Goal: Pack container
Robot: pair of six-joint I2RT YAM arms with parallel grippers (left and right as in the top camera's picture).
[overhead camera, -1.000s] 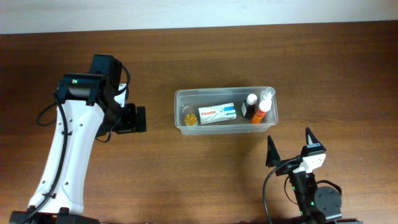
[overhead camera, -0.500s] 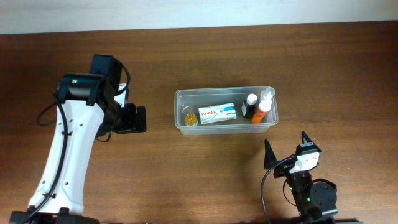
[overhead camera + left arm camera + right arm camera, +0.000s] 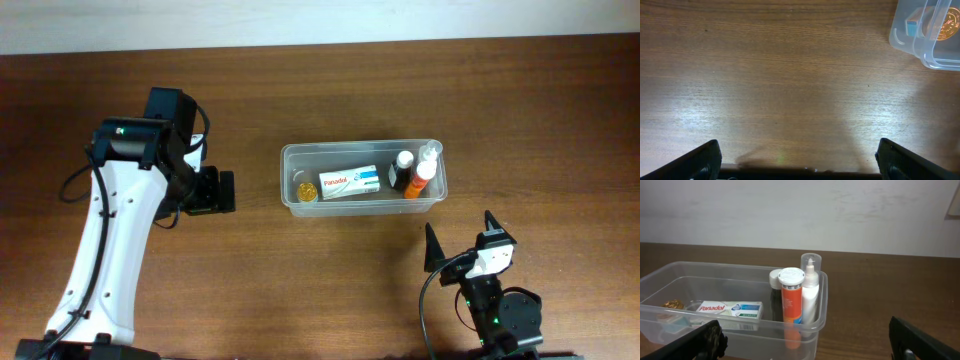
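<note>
The clear plastic container (image 3: 287, 155) sits mid-table. It holds a white Panadol box (image 3: 349, 183), a gold round item (image 3: 304, 192), an orange bottle (image 3: 420, 182), a dark bottle with a white cap (image 3: 401, 170) and a white bottle (image 3: 431, 156). The right wrist view shows the container (image 3: 822, 307) with the box (image 3: 730, 309) lying flat and the orange bottle (image 3: 791, 300) upright. My left gripper (image 3: 226, 190) is open and empty, left of the container. My right gripper (image 3: 460, 240) is open and empty, in front of the container's right end.
The container's corner (image 3: 900, 37) shows at the top right of the left wrist view, above bare brown wood. A pale wall runs along the table's far edge (image 3: 320, 30).
My right gripper sank slightly toward the table between one second and half a second ago. It has held still since. The left arm has not moved.
</note>
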